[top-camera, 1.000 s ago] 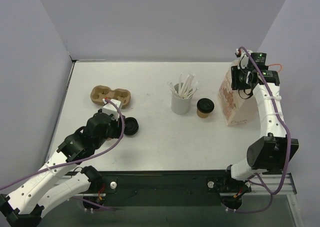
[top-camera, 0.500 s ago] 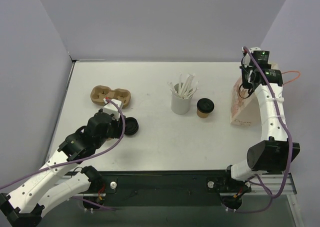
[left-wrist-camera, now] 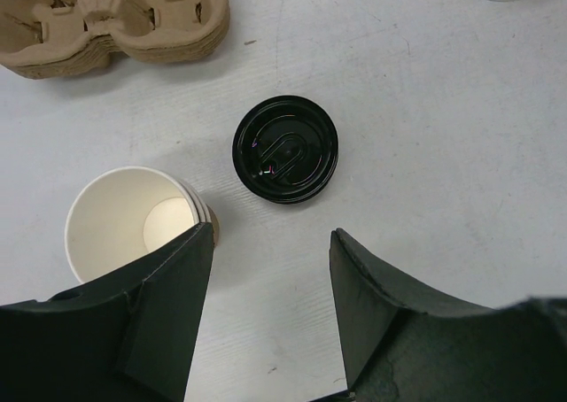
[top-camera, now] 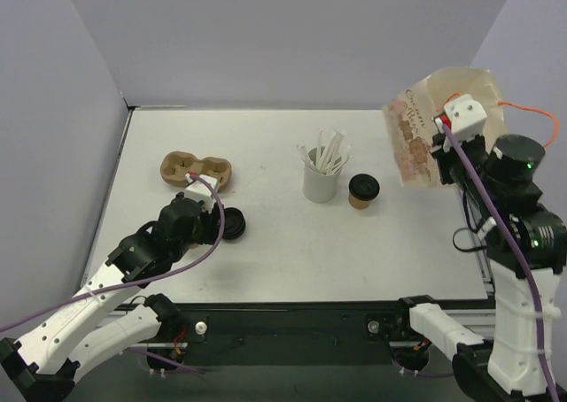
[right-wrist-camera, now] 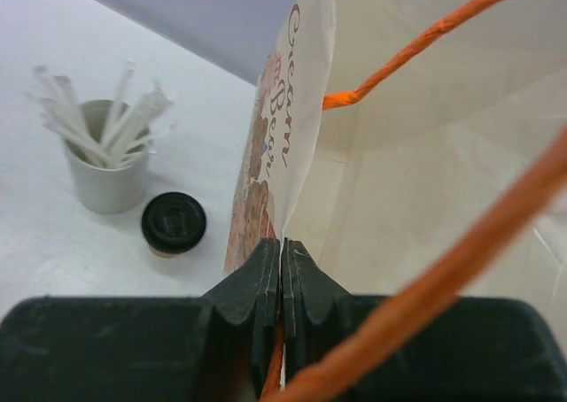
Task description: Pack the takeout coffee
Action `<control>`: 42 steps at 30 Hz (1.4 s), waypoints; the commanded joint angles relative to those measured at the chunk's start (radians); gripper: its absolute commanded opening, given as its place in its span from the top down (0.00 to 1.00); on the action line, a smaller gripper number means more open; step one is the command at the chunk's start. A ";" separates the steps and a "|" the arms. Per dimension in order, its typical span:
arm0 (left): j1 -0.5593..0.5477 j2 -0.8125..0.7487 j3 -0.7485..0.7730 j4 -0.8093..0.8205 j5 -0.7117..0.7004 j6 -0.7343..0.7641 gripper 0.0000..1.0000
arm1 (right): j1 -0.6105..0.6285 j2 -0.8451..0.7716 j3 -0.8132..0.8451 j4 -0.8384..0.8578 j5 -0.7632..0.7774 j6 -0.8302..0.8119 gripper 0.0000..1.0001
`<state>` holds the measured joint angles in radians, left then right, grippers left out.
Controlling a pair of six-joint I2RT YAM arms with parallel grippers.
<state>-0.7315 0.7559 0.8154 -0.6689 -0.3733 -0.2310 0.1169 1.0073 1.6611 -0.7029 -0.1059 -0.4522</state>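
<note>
Top external view has the right gripper (top-camera: 447,123) up at the far right, jaws pinched flat on the upper wall of the paper bag (top-camera: 416,145). The bag hangs clear of the table, tilted, mouth gaping. From the right wrist, the orange handle cord (right-wrist-camera: 425,39) runs close by the jaws; whether it is caught too I cannot tell. The takeout coffee (top-camera: 363,190) stands lidded on the table, left of the bag and just beside the stirrer cup (top-camera: 321,182). To do this well, I'd say the bag should come down upright and open near the coffee without sweeping it over — slowly, since that pinch is thin. The left gripper (left-wrist-camera: 270,238) hangs wide and empty over the loose black lid (left-wrist-camera: 286,149) and lidless cup (left-wrist-camera: 133,220).
</note>
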 commanded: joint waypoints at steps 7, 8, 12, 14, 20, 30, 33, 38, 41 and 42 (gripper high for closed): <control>0.001 -0.023 0.018 0.017 -0.104 -0.030 0.35 | 0.021 -0.167 -0.040 -0.092 -0.641 -0.020 1.00; 0.001 -0.024 0.016 0.014 -0.128 -0.034 0.35 | 0.023 -0.177 -0.055 -0.090 -0.662 -0.019 1.00; 0.001 -0.027 0.019 0.002 -0.173 -0.056 0.35 | 0.030 -0.231 -0.148 -0.092 -0.849 -0.002 0.99; 0.001 -0.026 0.024 -0.006 -0.197 -0.060 0.35 | 0.032 -0.246 -0.168 -0.092 -0.883 0.004 0.99; 0.003 -0.064 0.033 -0.023 -0.260 -0.083 0.35 | 0.036 -0.280 -0.247 -0.046 -0.933 0.032 1.00; 0.014 -0.233 0.021 -0.008 -0.348 -0.110 0.35 | 0.191 -0.262 -0.331 0.011 -0.801 0.000 1.00; 0.014 -0.288 0.008 0.014 -0.346 -0.103 0.35 | 0.363 -0.231 -0.351 0.022 -0.613 -0.019 1.00; 0.015 -0.323 0.004 0.012 -0.366 -0.105 0.36 | 0.726 -0.116 -0.320 -0.029 -0.286 -0.104 1.00; 0.015 -0.317 0.007 0.008 -0.369 -0.106 0.35 | 0.831 -0.040 -0.305 -0.044 -0.158 -0.170 1.00; 0.017 -0.314 0.008 0.006 -0.368 -0.108 0.35 | 0.848 -0.021 -0.299 -0.049 -0.114 -0.202 1.00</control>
<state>-0.7227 0.4366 0.8154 -0.6876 -0.7197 -0.3309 0.8719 0.9073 1.3239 -0.7532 -0.4648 -0.5331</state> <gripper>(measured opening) 0.647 0.037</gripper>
